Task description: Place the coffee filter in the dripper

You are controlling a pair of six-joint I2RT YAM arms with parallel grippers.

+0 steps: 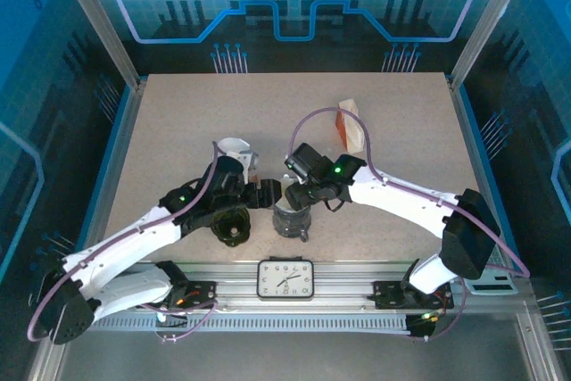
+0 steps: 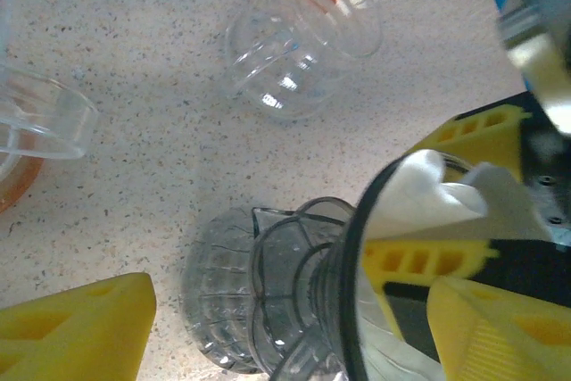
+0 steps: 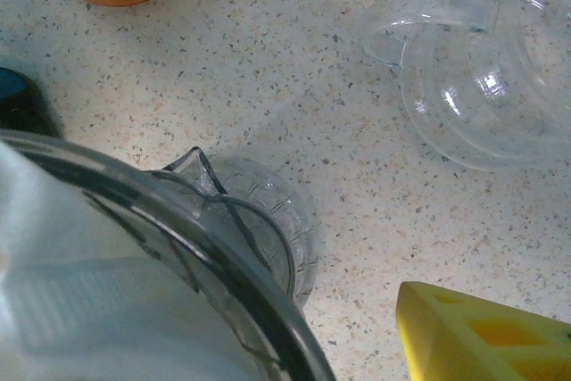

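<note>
Glass jar (image 2: pixel 285 60) upright beyond. Ribbed carafe (image 2: pixel 227 301) under dark-rimmed dripper (image 2: pixel 352 247), white paper filter (image 2: pixel 419 176) inside (crumpled). Left gripper (image 2: pixel 294 332) wide; right gripper (image 1: pixel 287 194): part open.

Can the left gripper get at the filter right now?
Probably not cleanly. The right gripper has a finger either side of the filter at the dripper mouth, so the left gripper, open around the dripper, would likely bump it.

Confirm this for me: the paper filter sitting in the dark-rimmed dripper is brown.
Not brown. The paper filter sitting in the dark-rimmed dripper is white, as the left wrist view shows.
</note>
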